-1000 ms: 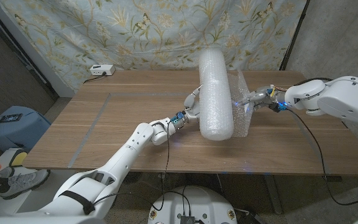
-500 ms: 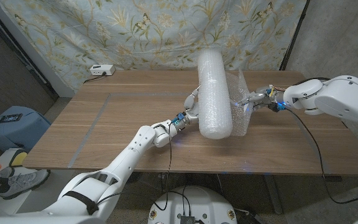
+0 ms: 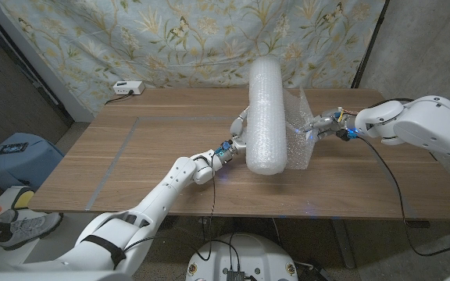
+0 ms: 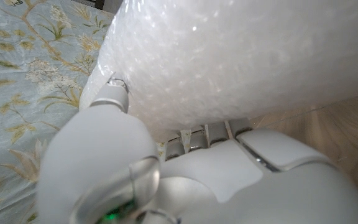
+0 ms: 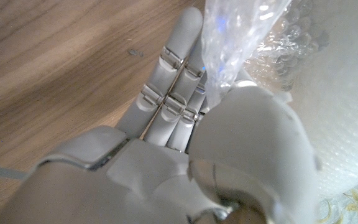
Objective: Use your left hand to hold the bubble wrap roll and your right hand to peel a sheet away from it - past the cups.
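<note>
The bubble wrap roll (image 3: 269, 117) is held lying front to back above the table's middle right, tilted slightly. My left hand (image 3: 239, 137) supports its lower left side; in the left wrist view the thumb and fingers of the left hand (image 4: 166, 174) press against the roll (image 4: 247, 56). A loose sheet (image 3: 299, 129) hangs off the roll's right side. My right hand (image 3: 323, 123) pinches that sheet's edge just right of the roll. In the right wrist view the crumpled sheet (image 5: 235, 43) is held between the thumb and fingers of my right hand (image 5: 185, 143), with the roll (image 5: 340, 124) close beside it.
A small white box (image 3: 127, 88) sits at the table's (image 3: 155, 156) back left corner. A floral curtain (image 3: 170, 39) hangs behind. A blue bin (image 3: 14, 156) stands on the floor at far left.
The roll's near end has shifted a little to the left with my left hand, and the roll points more straight front to back. My right hand keeps its pinch on the sheet.
</note>
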### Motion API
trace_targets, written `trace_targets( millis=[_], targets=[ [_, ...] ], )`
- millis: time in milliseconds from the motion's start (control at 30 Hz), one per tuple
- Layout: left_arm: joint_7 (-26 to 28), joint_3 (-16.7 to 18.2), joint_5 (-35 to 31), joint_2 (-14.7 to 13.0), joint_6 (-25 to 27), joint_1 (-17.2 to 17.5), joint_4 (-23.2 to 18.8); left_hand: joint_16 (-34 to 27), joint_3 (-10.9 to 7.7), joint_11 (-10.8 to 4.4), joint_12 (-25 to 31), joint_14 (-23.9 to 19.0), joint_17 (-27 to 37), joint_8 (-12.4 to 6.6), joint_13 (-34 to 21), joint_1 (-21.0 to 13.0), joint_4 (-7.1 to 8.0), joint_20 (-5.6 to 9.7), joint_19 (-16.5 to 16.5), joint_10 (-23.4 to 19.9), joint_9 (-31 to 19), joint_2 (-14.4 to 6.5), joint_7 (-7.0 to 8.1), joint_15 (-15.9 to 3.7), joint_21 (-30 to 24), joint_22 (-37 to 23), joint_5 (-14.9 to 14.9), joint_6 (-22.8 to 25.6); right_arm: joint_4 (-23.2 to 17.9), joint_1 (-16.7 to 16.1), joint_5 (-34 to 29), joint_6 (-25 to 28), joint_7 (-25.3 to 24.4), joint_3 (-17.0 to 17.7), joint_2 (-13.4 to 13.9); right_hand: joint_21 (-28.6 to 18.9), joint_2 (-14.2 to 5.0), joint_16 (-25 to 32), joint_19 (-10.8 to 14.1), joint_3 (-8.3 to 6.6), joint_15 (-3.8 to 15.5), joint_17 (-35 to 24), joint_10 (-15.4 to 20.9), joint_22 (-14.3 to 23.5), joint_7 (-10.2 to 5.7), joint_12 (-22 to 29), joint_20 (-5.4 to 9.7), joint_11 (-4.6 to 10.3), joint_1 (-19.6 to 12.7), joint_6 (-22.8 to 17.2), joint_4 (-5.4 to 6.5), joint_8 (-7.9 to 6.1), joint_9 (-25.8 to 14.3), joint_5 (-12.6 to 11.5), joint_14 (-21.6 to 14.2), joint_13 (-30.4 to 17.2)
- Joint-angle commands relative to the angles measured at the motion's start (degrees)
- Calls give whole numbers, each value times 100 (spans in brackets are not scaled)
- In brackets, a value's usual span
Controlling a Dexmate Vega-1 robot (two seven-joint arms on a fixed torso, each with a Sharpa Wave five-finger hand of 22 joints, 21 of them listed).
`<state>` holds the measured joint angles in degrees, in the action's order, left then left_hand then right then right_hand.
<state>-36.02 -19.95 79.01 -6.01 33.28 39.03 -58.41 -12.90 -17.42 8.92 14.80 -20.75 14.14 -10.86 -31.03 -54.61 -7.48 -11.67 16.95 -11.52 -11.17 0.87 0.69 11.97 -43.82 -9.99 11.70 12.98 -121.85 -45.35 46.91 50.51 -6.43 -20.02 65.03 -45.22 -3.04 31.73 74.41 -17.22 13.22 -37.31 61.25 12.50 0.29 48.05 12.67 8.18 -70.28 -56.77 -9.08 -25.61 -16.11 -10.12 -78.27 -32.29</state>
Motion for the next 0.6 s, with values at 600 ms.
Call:
trace_targets(
  millis=[600],
  targets=[
    [-778, 207, -68, 330, -279, 57, 514, 126, 341, 118, -170, 349, -100, 75, 27, 413, 103, -48, -211, 364, 3, 190, -202, 71, 258, -31, -100, -518, 33, 357, -213, 406, -13, -302, -175, -187, -22, -48, -78, 72, 0, -60, 43, -19, 67, -40, 12, -24, -84, 6, 14, -20, -52, 11, -85, -40]
  ],
)
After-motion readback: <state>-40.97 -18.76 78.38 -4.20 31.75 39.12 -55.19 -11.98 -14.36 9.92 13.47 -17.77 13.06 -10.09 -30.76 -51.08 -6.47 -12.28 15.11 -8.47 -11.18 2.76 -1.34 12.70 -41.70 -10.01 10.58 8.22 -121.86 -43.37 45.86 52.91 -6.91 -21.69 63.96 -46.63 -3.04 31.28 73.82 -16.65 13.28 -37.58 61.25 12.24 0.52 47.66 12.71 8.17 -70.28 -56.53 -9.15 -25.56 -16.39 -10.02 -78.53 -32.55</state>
